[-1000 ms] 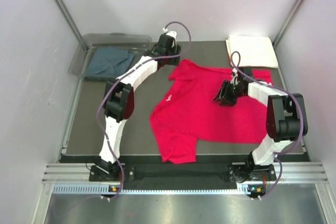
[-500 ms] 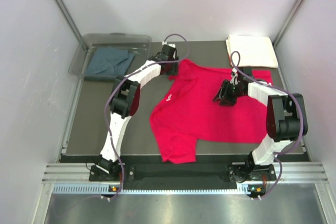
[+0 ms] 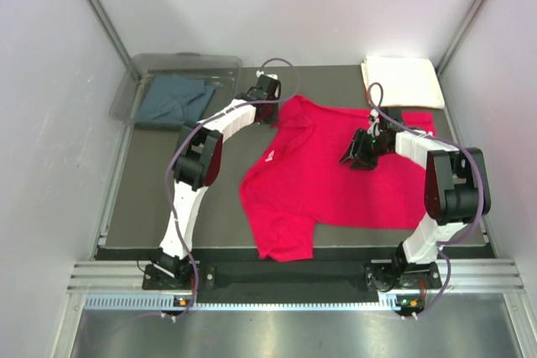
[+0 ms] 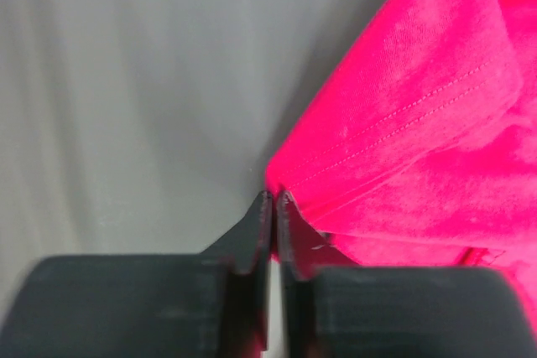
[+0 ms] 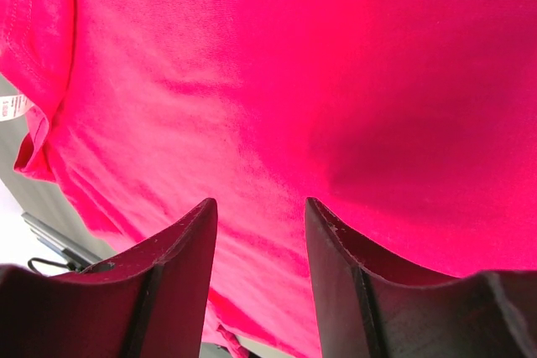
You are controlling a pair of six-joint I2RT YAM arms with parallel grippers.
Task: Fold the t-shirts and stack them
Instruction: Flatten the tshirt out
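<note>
Left claw (image 4: pixel 273 199) clamps the red shirt's (image 3: pixel 323 186) far-left corner. The cloth spreads from it toward 4 o'clock, where the right claw (image 5: pixel 259 204) hangs released over the shirt.

Both arms (image 3: pixel 225 120) are white with black joints, looping purple-grey cables (image 3: pixel 281 63) and black fingers (image 5: pixel 180 257).
</note>
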